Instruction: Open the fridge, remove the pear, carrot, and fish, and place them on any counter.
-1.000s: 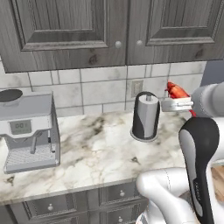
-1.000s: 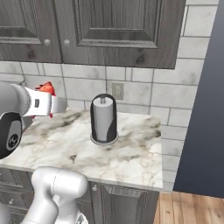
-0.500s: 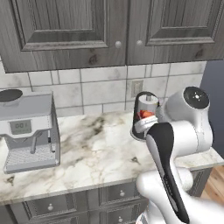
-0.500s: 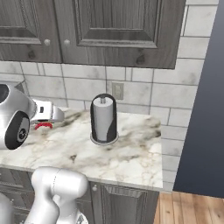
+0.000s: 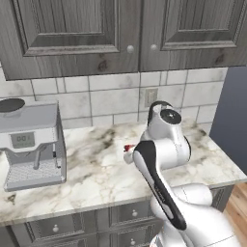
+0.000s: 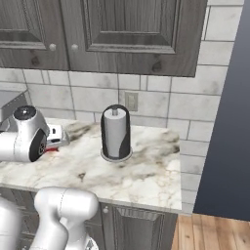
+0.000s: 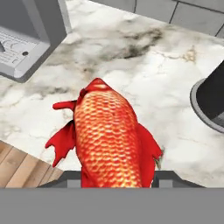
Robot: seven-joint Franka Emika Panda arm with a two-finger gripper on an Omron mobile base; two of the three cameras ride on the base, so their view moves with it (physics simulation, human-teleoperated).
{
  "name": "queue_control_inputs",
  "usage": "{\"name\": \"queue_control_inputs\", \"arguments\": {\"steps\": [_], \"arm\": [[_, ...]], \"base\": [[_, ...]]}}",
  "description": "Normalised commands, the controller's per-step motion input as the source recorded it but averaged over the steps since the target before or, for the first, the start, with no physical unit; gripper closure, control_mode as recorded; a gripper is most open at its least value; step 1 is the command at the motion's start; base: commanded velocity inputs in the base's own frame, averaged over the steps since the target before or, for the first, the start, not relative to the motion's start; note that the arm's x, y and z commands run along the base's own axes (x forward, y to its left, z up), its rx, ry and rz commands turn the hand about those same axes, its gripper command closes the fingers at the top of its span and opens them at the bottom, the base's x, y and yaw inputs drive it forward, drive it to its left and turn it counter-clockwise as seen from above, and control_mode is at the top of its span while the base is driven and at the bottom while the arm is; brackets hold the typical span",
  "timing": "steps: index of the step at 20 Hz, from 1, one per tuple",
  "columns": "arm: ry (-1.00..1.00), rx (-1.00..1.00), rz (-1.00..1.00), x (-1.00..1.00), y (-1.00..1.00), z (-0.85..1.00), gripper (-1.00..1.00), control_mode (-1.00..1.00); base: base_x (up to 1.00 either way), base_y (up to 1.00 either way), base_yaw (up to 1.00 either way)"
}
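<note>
The hand (image 7: pixel 117 177) is closed on the fish (image 7: pixel 109 135), which juts straight out from between its fingers (red fins spread either side), just above the marble bench (image 7: pixel 144 65). Beyond lie the coffee machine (image 7: pixel 26 35) and paper-towel holder (image 7: pixel 212 103).

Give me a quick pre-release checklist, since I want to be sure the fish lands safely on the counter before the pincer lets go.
1. Fish held in the pincer: ok, its red scaled body sits between the finger tips in the hand view.
2. Counter under the fish: ok, white veined marble lies below it.
3. Fish touching the counter: cannot tell, the gap underneath is hidden.
4. Coffee machine apart from the drop spot: ok, it stands off to one side.
5. Paper towel holder apart from the drop spot: ok, it stands off to the other side, upright.
6. Distance from the counter's front edge: not ok, wood floor shows close beside the fish in the hand view.
</note>
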Motion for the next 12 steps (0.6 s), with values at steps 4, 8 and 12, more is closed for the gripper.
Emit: {"name": "queue_control_inputs", "arguments": {"steps": [4,8,12], "arm": [[0.24,-0.06,0.18,0.66,0.47,-1.00,1.00,-1.00],[0.20,-0.11,0.16,0.70,0.42,-1.00,1.00,-1.00],[0.14,-0.09,0.15,0.73,0.42,-0.92,1.00,-1.00]], "base": [[0.00,0.00,0.00],[0.00,0.00,0.00],[0.00,0.00,0.00]]}}
